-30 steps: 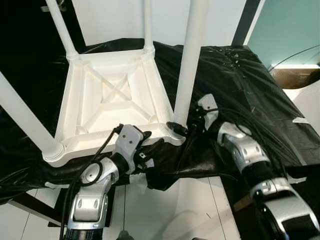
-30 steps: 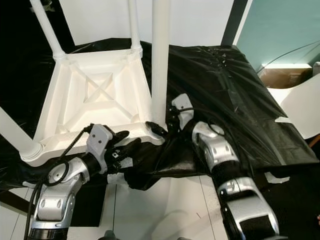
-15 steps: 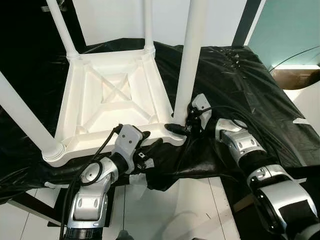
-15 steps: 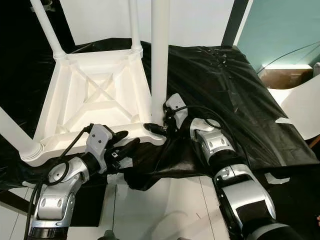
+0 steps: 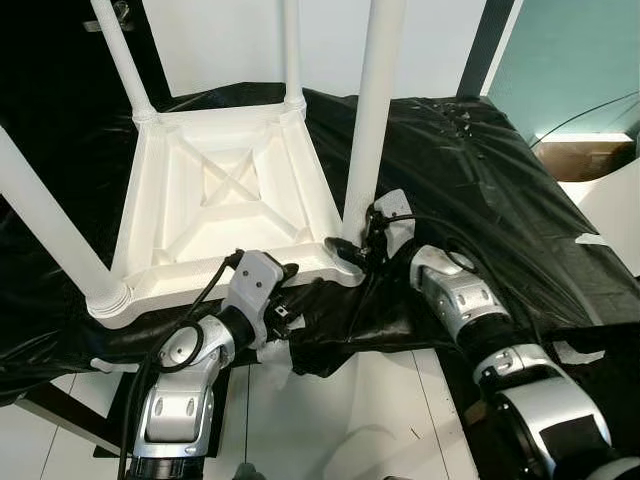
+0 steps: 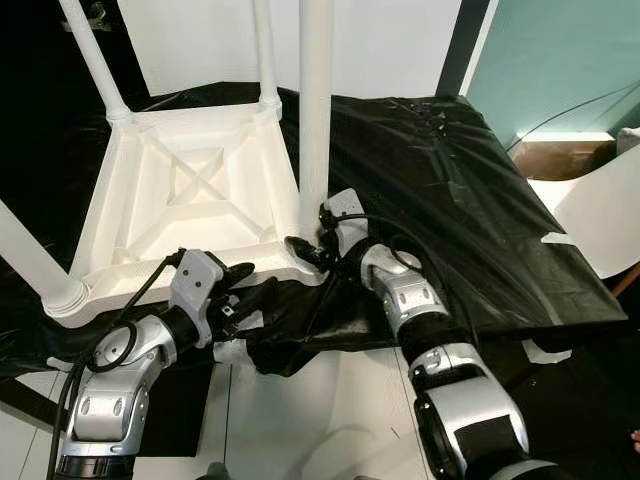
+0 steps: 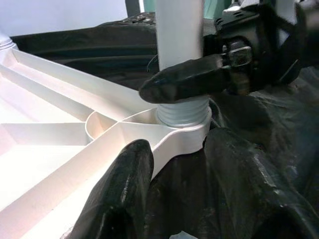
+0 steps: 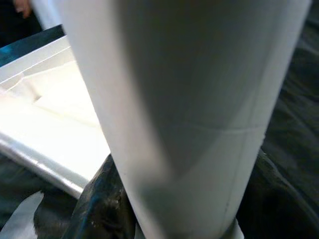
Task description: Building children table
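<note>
Black fingers of the right gripper point(image 5: 352, 250) are pinched around the foot of the near-right leg point(image 5: 366, 110), right where its threaded end meets the corner socket of the upturned white children's table point(image 5: 225, 205). A second ago this gripper sat a little further out from the leg with its wrist slightly higher and more to the right; now it is pressed up against the leg, and the silver right forearm point(image 5: 455, 300) reaches in from the lower right at a flatter angle, elbow bent. The left gripper point(image 6: 238, 285) has hardly moved: its fingers point(image 7: 122, 184) are spread, one on each side of the tabletop's near edge close to that same corner, without clearly squeezing it, and the left arm point(image 6: 115, 385) rises from below with the wrist bent forward. The table lies top-down on a desk covered in black plastic sheeting point(image 5: 480, 190), its ribbed underside with a crossed brace facing up. Four white legs stand up from its four corners: two at the far side, one at the near left point(image 5: 45, 230), and the one being held. Two grippers are at work. A white wall point(image 6: 385, 45) stands behind the desk, with a teal panel point(image 6: 560, 60) to the right.
</note>
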You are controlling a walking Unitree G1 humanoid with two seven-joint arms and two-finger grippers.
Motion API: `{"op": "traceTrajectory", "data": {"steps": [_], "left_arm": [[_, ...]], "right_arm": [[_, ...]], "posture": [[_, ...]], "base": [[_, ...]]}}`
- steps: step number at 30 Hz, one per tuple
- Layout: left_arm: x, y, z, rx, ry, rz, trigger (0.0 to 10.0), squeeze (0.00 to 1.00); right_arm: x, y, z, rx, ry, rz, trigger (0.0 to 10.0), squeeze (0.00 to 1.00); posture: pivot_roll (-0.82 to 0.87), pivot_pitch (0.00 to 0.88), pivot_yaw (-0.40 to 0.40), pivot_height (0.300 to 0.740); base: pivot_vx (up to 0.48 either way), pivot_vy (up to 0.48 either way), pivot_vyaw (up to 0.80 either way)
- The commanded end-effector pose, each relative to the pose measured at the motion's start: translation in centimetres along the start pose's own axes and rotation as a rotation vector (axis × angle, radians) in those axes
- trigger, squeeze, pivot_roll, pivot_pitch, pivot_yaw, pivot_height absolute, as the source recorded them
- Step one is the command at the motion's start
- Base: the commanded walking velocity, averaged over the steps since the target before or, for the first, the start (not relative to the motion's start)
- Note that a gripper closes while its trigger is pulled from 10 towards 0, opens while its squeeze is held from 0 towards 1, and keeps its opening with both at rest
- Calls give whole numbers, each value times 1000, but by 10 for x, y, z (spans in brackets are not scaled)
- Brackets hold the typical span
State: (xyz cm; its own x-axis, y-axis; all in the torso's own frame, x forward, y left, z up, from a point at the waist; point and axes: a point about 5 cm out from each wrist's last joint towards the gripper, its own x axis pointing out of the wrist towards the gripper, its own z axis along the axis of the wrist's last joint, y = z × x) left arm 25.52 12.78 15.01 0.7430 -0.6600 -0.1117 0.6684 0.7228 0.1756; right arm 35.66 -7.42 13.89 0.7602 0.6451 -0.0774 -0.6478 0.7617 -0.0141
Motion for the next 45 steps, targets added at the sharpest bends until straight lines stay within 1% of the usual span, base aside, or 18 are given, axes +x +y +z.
{"op": "traceTrajectory", "data": {"steps": [1,7,9,11,12,13,18,19,20,22,23,29,31,34,35,36,39,45], "left_arm": [[-2,6,0,3,5,131,10000,0],[-1,5,0,1,8,122,10000,0],[0,5,1,0,5,120,10000,0],[1,5,1,-2,3,119,10000,0],[2,4,0,-4,3,115,10000,0],[2,4,0,-4,4,110,10000,0],[2,3,-1,-4,7,100,10000,0],[2,3,-1,-5,6,100,10000,0],[3,2,-1,-5,5,100,10000,0],[3,2,-1,-5,5,99,10000,0],[3,2,-1,-5,5,99,10000,0],[4,4,-1,-3,3,104,10000,0],[4,4,0,0,0,106,10000,0],[4,4,0,0,0,107,10000,0],[4,5,0,4,-1,109,10000,0],[4,5,0,4,-1,109,10000,0],[3,10,0,13,-3,122,10000,0],[4,11,1,15,-7,125,10000,0]], "right_arm": [[-1,6,-16,61,57,-69,0,0],[0,16,-23,101,66,-213,0,0],[1,26,-25,138,64,-302,0,0],[1,29,-25,154,62,-313,0,0],[0,31,-24,158,54,-305,2118,0],[0,31,-22,161,42,-291,10000,0],[-1,31,-15,138,5,-262,10000,0],[-3,28,-11,124,-11,-257,10000,102],[-4,26,-10,111,-14,-247,10000,937],[-5,25,-10,103,-15,-240,10000,937],[-6,24,-9,87,-16,-227,10000,1000],[-16,14,-7,44,-24,-163,10000,1000],[-23,6,-6,-8,-32,-73,10000,1000],[-25,3,-7,-25,-30,-31,10000,1000],[-26,-1,-6,-47,-27,36,10000,0],[-26,-1,-6,-47,-27,36,10000,0],[-26,-9,-3,-95,-6,154,10000,0],[-18,-11,1,-136,27,246,10000,0]], "posture": [[96,3,-43,740],[92,3,-42,740],[95,3,-41,740],[90,2,-40,740],[90,0,-40,740],[90,0,-40,740],[89,0,-41,740],[90,0,-43,740],[90,0,-44,740],[90,0,-44,740],[91,0,-46,740],[94,0,-51,740],[96,0,-52,740],[96,0,-53,740],[100,0,-56,740],[100,0,-56,740],[104,0,-60,740],[111,0,-59,740]], "base": [[0,0,0],[0,0,0],[0,0,0],[0,0,0],[0,0,0],[0,0,0],[0,0,0],[0,0,0],[0,0,0],[0,0,0],[0,0,0],[0,0,0],[0,0,0],[0,0,0],[0,0,0],[0,0,0],[0,0,0],[0,0,0]]}}
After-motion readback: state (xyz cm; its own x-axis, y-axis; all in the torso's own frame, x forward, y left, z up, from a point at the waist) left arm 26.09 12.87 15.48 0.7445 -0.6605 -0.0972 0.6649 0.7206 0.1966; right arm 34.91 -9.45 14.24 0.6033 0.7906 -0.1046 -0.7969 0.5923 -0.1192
